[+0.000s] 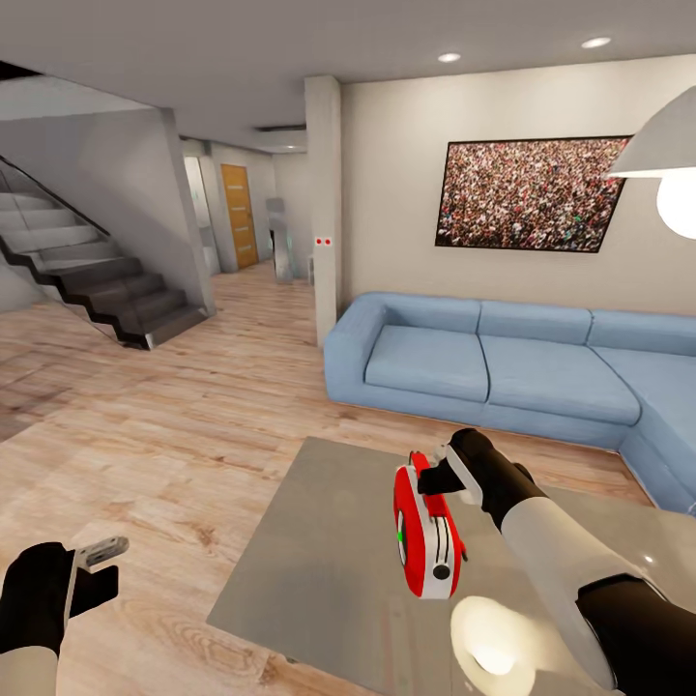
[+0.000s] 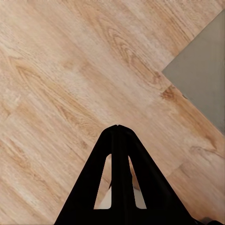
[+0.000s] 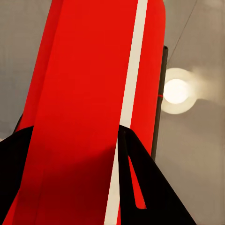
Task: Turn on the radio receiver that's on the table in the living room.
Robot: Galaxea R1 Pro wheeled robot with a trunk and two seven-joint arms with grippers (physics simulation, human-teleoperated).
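The glossy red radio receiver (image 1: 425, 541) with its white band stands on edge over the grey coffee table (image 1: 309, 551). My right gripper (image 1: 432, 476) is at its far upper end. In the right wrist view the red body (image 3: 84, 93) lies between the two black fingers (image 3: 154, 197), which straddle it, so my right gripper (image 3: 75, 130) is shut on it. A small green light shows on the radio's left side. My left gripper (image 1: 104, 551) hangs over the wood floor left of the table, its fingertips (image 2: 117, 129) pressed together and holding nothing.
A blue L-shaped sofa (image 1: 483, 358) runs behind and to the right of the table, under the crowd picture (image 1: 532, 193). The pendant lamp (image 1: 667, 155) hangs at the upper right and is mirrored on the tabletop (image 1: 493, 657). A pillar (image 1: 324, 213) stands just left of the sofa, and stairs (image 1: 87, 271) stand far left.
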